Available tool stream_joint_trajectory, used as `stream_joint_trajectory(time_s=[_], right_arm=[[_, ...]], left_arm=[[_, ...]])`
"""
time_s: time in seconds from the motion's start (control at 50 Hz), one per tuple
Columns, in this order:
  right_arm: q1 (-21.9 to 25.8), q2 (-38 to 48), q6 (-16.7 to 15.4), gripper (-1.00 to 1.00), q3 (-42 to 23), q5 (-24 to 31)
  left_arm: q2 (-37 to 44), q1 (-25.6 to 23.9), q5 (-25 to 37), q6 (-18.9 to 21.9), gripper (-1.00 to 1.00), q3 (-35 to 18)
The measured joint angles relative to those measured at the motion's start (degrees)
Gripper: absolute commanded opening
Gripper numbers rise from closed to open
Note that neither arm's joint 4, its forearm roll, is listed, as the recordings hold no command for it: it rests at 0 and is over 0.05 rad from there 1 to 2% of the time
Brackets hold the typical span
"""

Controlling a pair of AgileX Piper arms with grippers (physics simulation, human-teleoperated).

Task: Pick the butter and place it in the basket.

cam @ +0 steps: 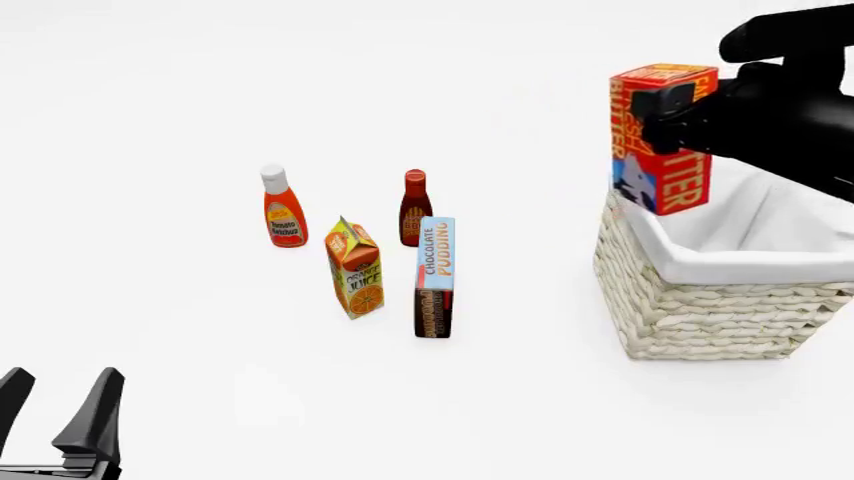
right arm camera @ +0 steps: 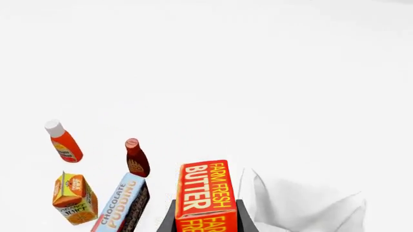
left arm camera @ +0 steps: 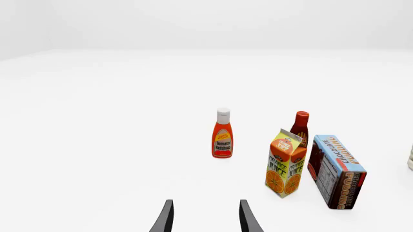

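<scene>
The butter [cam: 661,140], a red-and-orange carton, hangs upright in the air above the left rim of the cream wicker basket [cam: 707,300] at the right of the front view. My right gripper [cam: 657,112] is shut on the butter [right arm camera: 205,195], its dark fingers [right arm camera: 244,218] pressing both sides of the carton. A corner of the basket's white liner [right arm camera: 303,208] shows just beyond the carton. My left gripper [cam: 56,405] stands open near the table's front left corner, holding nothing; its fingers [left arm camera: 166,217] point toward the groceries.
On the table left of the basket stand a ketchup bottle [cam: 282,208], a dark red sauce bottle [cam: 415,208], an orange juice carton [cam: 356,268] and a chocolate pudding box [cam: 434,277]. The same groceries appear in both wrist views.
</scene>
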Motion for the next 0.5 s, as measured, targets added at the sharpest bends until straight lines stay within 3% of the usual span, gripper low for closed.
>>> stream_joint_trajectory(time_s=[0.5], right_arm=[[-6.46,-1.62,1.77,-1.0,2.8,-3.49]], left_arm=[[0.0,0.0,0.0,0.0,1.0,0.0]])
